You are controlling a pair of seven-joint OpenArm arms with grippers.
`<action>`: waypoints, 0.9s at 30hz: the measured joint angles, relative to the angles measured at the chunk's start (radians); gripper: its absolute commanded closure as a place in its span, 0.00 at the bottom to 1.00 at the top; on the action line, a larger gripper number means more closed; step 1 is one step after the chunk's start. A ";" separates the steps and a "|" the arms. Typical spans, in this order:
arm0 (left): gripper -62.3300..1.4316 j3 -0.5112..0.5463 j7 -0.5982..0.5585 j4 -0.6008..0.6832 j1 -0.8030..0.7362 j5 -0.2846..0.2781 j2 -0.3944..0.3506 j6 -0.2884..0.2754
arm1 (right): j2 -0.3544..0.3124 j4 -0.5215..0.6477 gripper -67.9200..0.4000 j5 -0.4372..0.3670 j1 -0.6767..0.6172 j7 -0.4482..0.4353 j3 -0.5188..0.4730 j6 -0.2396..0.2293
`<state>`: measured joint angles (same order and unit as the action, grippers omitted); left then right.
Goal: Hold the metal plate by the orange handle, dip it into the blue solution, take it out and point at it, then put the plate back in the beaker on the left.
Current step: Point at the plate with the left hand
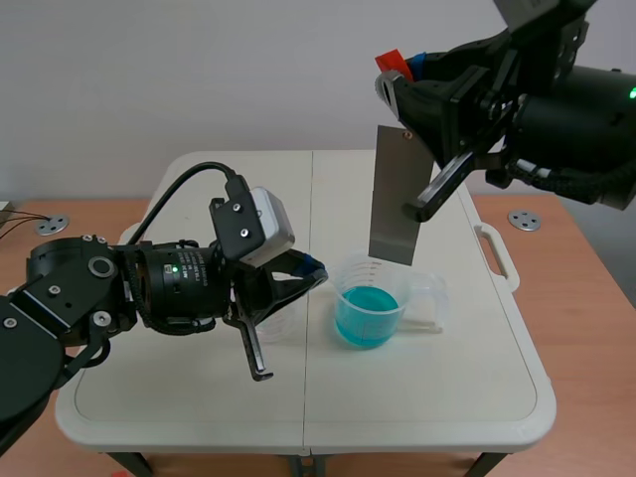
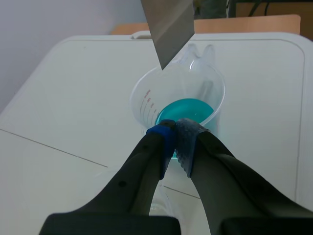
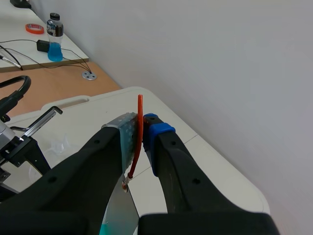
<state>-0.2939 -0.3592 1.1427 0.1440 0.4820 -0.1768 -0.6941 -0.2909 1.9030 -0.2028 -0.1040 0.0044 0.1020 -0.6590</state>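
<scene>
My right gripper (image 1: 396,72) is shut on the orange handle (image 1: 392,59) of the metal plate (image 1: 395,194). The plate hangs upright, its lower edge just above the clear beaker of blue solution (image 1: 367,309). In the right wrist view the orange handle (image 3: 139,132) is pinched between the pads of that gripper (image 3: 142,133), and the plate (image 3: 121,211) drops away below. My left gripper (image 1: 311,272) is shut on nothing, its tips beside the beaker's rim and aimed toward the plate. The left wrist view has the left gripper (image 2: 175,135) at the blue beaker (image 2: 184,108), under the plate (image 2: 169,27).
An empty clear beaker (image 1: 282,326) stands on the left, partly hidden under my left gripper. The white folding table (image 1: 447,397) has a carry handle (image 1: 496,252) on its right edge. A bottle of blue liquid (image 3: 55,37) stands on a distant desk.
</scene>
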 measured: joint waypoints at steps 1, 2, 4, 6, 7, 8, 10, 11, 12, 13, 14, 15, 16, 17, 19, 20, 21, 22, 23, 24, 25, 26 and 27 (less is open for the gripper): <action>0.95 0.000 0.000 0.000 0.000 0.000 0.003 0.000 | 0.000 0.000 0.98 0.000 0.000 0.000 0.000 0.000; 0.95 0.000 0.000 0.000 0.000 -0.001 0.005 0.000 | 0.000 0.000 0.98 0.000 0.000 0.000 0.000 0.000; 0.95 0.000 0.005 0.000 0.000 0.000 0.008 0.002 | 0.000 0.000 0.98 0.000 0.000 0.000 0.000 0.000; 0.95 0.000 0.005 0.000 0.000 0.000 0.008 0.011 | 0.000 0.000 0.98 0.000 0.000 0.000 0.000 0.000; 0.95 0.000 0.005 0.000 0.000 0.000 0.008 0.023 | 0.000 0.000 0.98 0.000 0.000 0.000 0.000 0.000; 0.95 0.000 0.005 0.000 0.000 0.000 0.008 0.043 | 0.000 0.000 0.98 0.000 0.000 0.000 0.000 0.000; 0.95 0.000 0.007 0.000 0.001 -0.001 0.008 0.069 | 0.000 0.000 0.98 0.000 0.000 0.000 0.000 0.000; 0.95 0.000 0.008 0.000 0.001 -0.001 0.008 0.080 | 0.000 0.000 0.98 0.000 0.000 0.000 0.000 0.000; 0.95 0.001 0.012 0.000 0.000 -0.002 0.008 0.085 | 0.000 0.000 0.98 0.000 0.000 0.000 0.000 0.000; 0.95 0.001 0.017 0.000 0.000 -0.001 0.008 0.084 | 0.000 0.000 0.98 0.000 0.000 0.000 0.000 0.000; 0.95 0.001 0.019 0.000 0.000 -0.001 0.008 0.084 | 0.000 0.000 0.98 0.000 0.000 0.000 0.000 0.000; 0.95 0.001 0.026 0.000 0.000 -0.003 0.008 0.084 | 0.000 0.000 0.98 0.000 0.000 0.000 0.000 0.000; 0.95 0.001 0.029 0.000 0.000 -0.003 0.008 0.084 | 0.000 0.000 0.98 0.000 0.000 0.000 0.000 0.000; 0.95 0.001 0.030 0.000 0.000 -0.003 0.008 0.084 | 0.000 0.000 0.98 0.000 0.000 0.000 0.000 0.000; 0.95 0.001 0.030 0.000 0.000 -0.003 0.008 0.084 | 0.000 0.000 0.98 0.000 0.000 0.000 0.000 0.000; 0.95 0.001 0.030 0.000 0.000 -0.003 0.008 0.084 | 0.000 0.000 0.98 0.000 0.000 0.000 0.000 0.000; 0.95 0.001 0.030 0.000 0.000 -0.003 0.007 0.084 | 0.000 0.000 0.98 0.000 0.000 0.000 0.000 0.000; 0.95 0.001 0.029 0.000 0.000 -0.003 0.005 0.083 | 0.000 0.000 0.98 0.000 0.000 0.000 0.000 0.000; 0.95 0.003 0.025 0.000 0.000 -0.006 0.002 0.080 | 0.000 0.000 0.98 0.000 0.000 0.000 0.000 0.000; 0.95 0.008 0.020 0.000 -0.001 -0.018 -0.007 0.080 | 0.000 0.000 0.98 0.000 0.000 0.000 0.000 0.000; 0.95 0.016 0.009 0.000 -0.003 -0.040 -0.019 0.080 | 0.000 0.000 0.98 0.000 0.000 0.000 0.000 0.000; 0.95 0.028 -0.005 0.000 -0.009 -0.068 -0.037 0.080 | 0.000 0.000 0.98 0.000 0.000 0.000 0.000 0.000; 0.95 0.043 -0.019 0.004 -0.018 -0.088 -0.061 0.080 | 0.000 0.000 0.98 0.000 0.000 0.000 0.000 0.000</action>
<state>-0.2508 -0.3779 1.1465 0.1265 0.3939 -0.2375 -0.6136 -0.2909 1.9030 -0.2031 -0.1036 0.0048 0.1020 -0.6590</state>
